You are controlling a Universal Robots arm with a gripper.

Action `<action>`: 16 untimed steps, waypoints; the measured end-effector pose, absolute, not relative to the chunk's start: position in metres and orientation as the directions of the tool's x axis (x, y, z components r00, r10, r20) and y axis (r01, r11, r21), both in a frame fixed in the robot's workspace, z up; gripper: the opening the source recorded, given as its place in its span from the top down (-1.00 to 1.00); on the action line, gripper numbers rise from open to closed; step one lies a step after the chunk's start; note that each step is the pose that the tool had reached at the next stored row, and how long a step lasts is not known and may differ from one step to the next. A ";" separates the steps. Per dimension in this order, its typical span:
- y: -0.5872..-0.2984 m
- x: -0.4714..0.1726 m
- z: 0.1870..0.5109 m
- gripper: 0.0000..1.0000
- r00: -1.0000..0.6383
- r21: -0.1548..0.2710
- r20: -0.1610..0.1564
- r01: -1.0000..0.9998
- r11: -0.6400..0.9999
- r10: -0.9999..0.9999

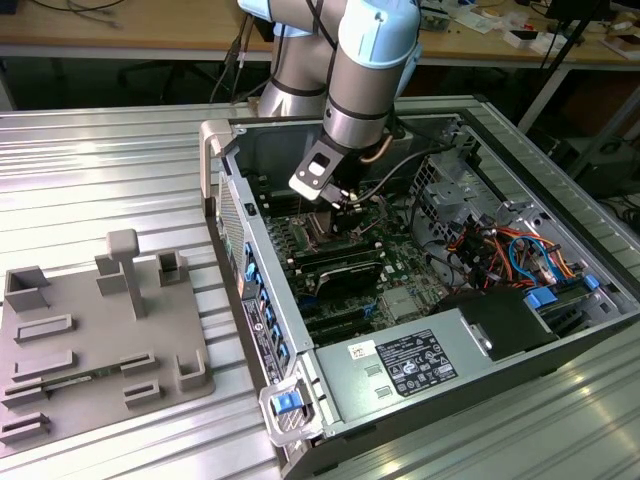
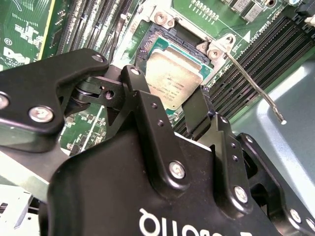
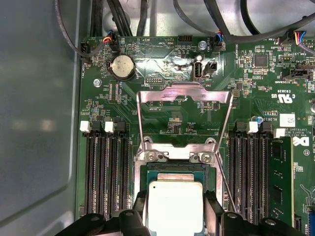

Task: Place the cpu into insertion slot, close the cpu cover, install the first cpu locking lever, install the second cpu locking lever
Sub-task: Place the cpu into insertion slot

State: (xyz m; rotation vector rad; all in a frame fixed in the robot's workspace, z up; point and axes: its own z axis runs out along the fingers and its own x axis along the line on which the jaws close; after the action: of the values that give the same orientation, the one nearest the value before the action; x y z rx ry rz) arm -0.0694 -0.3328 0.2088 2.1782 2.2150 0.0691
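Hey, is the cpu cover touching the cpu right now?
Apart. In the first wrist view the cpu cover is swung open, board showing through its cut-out; the cpu sits beyond its hinge, clear of the frame.

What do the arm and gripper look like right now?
The arm is round silver-grey tubing with a pale blue joint cap; a grey and black box and dark cables sit at its wrist. The gripper is matte black, built of jointed plates with silver screws and white lettering.
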 end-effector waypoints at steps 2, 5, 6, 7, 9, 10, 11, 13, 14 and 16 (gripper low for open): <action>-0.333 -0.069 0.209 -0.09 -0.017 0.056 0.007 0.998 0.017 1.000; -0.333 -0.069 0.209 -0.09 -0.017 0.056 0.007 0.998 0.017 1.000; -0.333 -0.069 0.209 -0.09 -0.017 0.056 0.007 0.998 0.017 1.000; -0.333 -0.069 0.209 -0.09 -0.017 0.056 0.007 0.998 0.017 1.000; -0.333 -0.069 0.209 -0.09 -0.017 0.056 0.007 0.998 0.017 1.000; -0.333 -0.069 0.209 -0.09 -0.017 0.056 0.007 0.998 0.017 1.000; -0.333 -0.069 0.209 -0.09 -0.017 0.056 0.007 0.998 0.016 1.000; -0.333 -0.069 0.208 -0.09 -0.017 0.054 0.007 0.998 0.017 1.000; -0.333 -0.069 0.207 -0.09 -0.017 0.051 0.007 0.999 0.017 1.000; -0.333 -0.069 0.205 -0.09 -0.017 0.047 0.007 0.999 0.017 1.000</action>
State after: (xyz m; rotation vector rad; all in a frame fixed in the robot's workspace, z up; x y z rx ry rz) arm -0.0694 -0.3333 0.2050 2.1828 2.2196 0.0595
